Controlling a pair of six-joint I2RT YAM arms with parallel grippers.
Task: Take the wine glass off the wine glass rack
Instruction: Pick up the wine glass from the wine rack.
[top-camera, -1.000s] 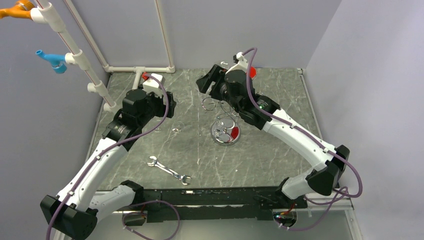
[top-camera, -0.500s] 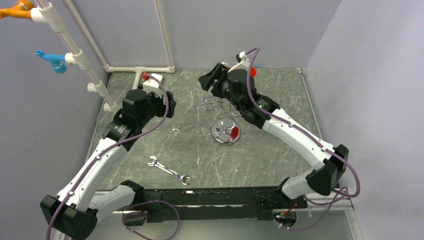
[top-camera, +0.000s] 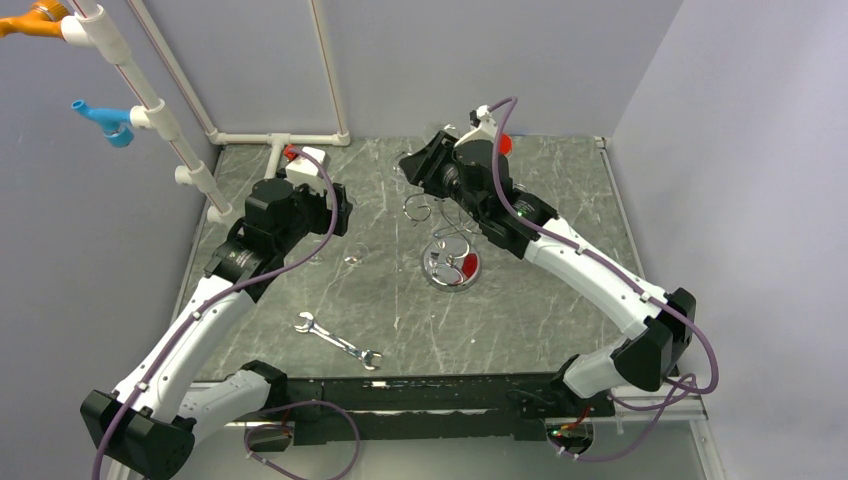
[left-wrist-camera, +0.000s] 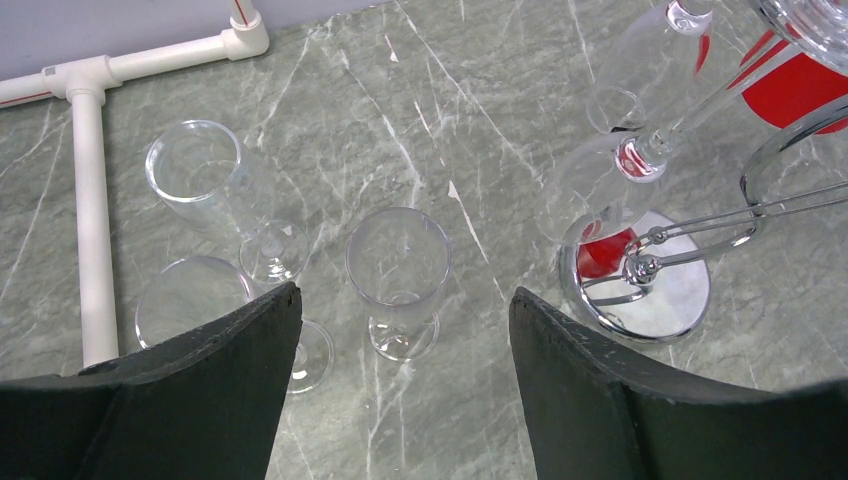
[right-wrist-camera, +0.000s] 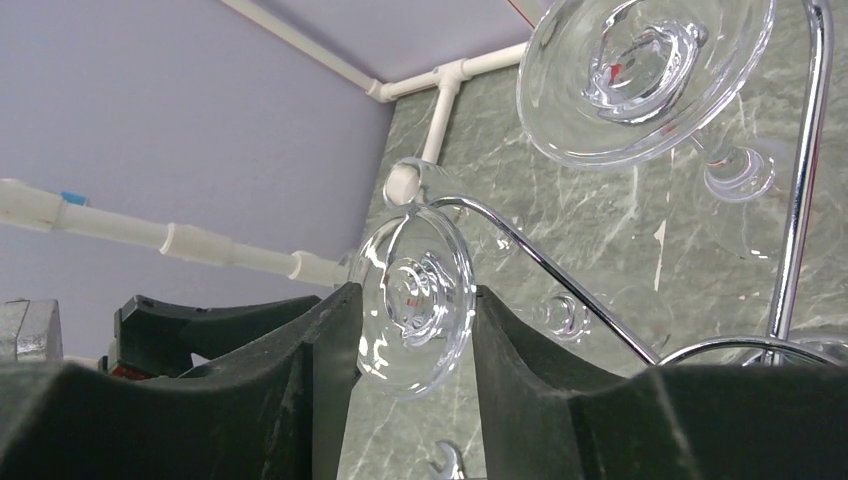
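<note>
wine glass (right-wrist-camera: 412, 325), R end effector (right-wrist-camera: 412, 292) flanking

Brightly and evenly lit from overhead, with only faint, soft shadows on the bench (top-camera: 400, 300). Crisp across the overhead view. Hot white glare off the chrome base of the wine glass rack (top-camera: 452, 266), again at right of the left wrist view. Speckled highlights on the wine glass (right-wrist-camera: 415, 300) foot, centre of the right wrist view.

wine glass rack (top-camera: 452, 262): middle of table (top-camera: 580, 190) | wrench (top-camera: 338, 341): nearer, left | three loose glasses (left-wrist-camera: 398, 270): left of rack
</note>
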